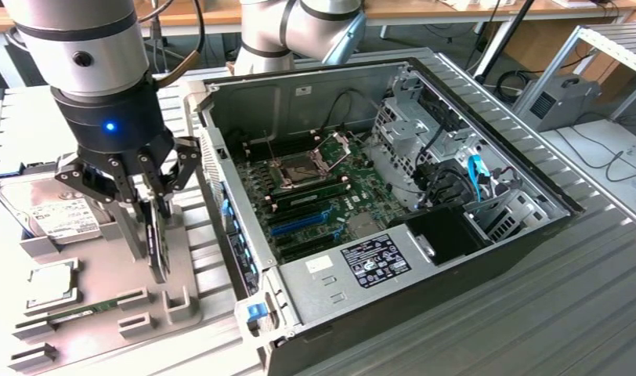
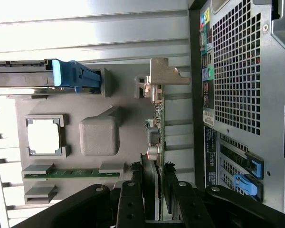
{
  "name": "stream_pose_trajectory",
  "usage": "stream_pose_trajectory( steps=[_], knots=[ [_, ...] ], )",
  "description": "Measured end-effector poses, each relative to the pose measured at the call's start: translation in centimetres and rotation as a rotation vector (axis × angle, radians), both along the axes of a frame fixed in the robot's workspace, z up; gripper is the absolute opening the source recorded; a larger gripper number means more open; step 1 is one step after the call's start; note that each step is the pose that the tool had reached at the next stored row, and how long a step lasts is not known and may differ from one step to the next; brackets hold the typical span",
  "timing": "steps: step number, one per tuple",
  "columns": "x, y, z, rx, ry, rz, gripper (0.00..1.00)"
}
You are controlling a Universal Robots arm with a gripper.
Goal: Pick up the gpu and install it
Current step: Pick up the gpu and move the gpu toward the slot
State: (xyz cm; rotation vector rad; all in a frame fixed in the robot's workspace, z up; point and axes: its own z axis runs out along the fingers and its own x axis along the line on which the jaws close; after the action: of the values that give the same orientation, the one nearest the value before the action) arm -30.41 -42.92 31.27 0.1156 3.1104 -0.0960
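Note:
The gpu (image 1: pixel 156 244) hangs on edge from my gripper above the grey holder tray (image 1: pixel 182 307), at the exterior view's left of the open computer case (image 1: pixel 402 196). My gripper (image 1: pixel 151 207) reaches straight down over it, one finger on each face of the card, pressed against it. In the wrist view the gpu (image 2: pixel 157 118) runs edge-on, green board and metal bracket showing, and my gripper (image 2: pixel 154 202) clamps its heatsink end. The card's lower edge is clear of the holder tray (image 2: pixel 128 95).
The motherboard's blue expansion slots (image 1: pixel 297 223) lie inside the case. On the tray are a hard drive (image 1: pixel 52 215), a processor (image 1: pixel 52 286) and a memory stick (image 1: pixel 88 309). The case's rear panel (image 2: pixel 242 95) stands close beside the card.

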Motion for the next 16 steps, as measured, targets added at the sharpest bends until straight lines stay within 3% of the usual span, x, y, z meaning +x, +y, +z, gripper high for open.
stream_pose_trajectory(
  steps=[16],
  knots=[
    [0.0, 0.0, 0.46, -0.0001, 0.0001, 0.0, 0.29]
  ],
)
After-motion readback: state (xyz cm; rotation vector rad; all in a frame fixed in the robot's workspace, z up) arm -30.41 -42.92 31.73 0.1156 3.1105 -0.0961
